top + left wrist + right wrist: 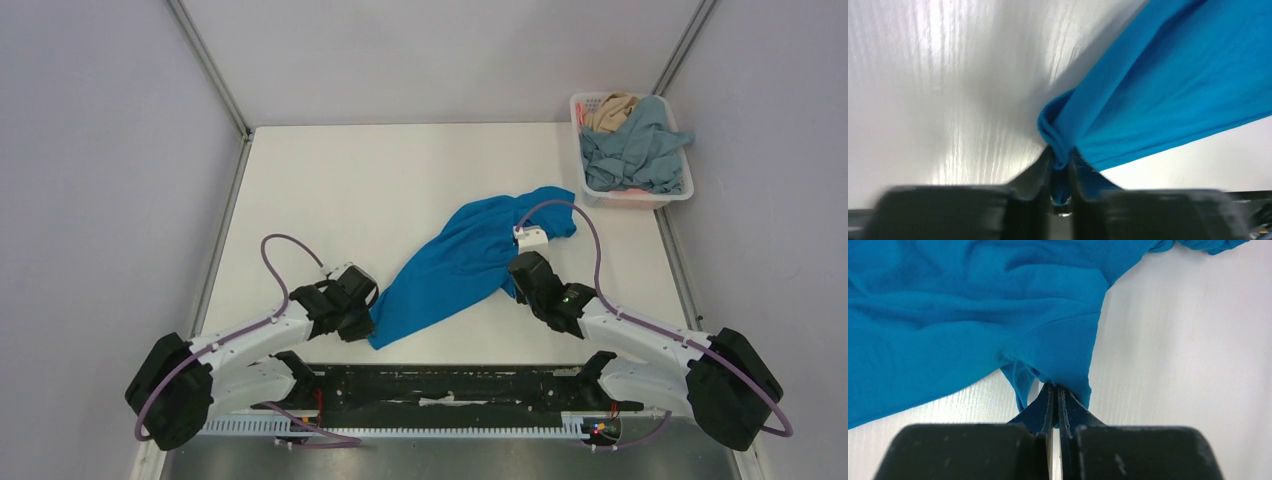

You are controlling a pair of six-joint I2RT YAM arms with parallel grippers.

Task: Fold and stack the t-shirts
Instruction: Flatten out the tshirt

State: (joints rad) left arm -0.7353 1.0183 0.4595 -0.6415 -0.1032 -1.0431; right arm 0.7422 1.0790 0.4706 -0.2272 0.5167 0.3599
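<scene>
The vivid blue t-shirt (470,255) lies bunched in a diagonal band across the middle of the white table. My left gripper (366,322) is shut on its near left corner; in the left wrist view the gripper (1062,165) pinches a folded blue edge (1168,85). My right gripper (514,275) is shut on the shirt's right side; in the right wrist view the gripper (1055,389) clamps a fold of blue cloth (973,325). The grey-blue t-shirt (640,150) and the tan t-shirt (608,110) lie crumpled in the basket.
A white slotted plastic basket (684,190) stands at the table's far right corner, beyond the right arm. Grey walls with metal rails (212,70) enclose the table on the left, back and right. The arm bases sit on a black rail (450,385) at the near edge.
</scene>
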